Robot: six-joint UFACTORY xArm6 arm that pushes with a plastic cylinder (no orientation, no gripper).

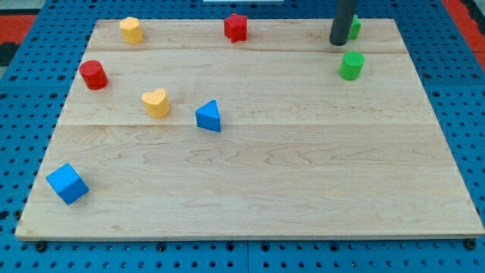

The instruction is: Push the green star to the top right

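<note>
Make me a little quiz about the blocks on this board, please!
1. True or false: my tip is over at the view's left, next to the blue cube.
2. Which block is partly hidden behind my rod? A) the red star B) a green block C) the yellow heart
3. Fill in: the blue triangle sits just to the view's right of the yellow ____.

Key:
1. False. My tip is near the view's top right, beside the half-hidden green block and above the green cylinder.
2. B
3. heart
</note>
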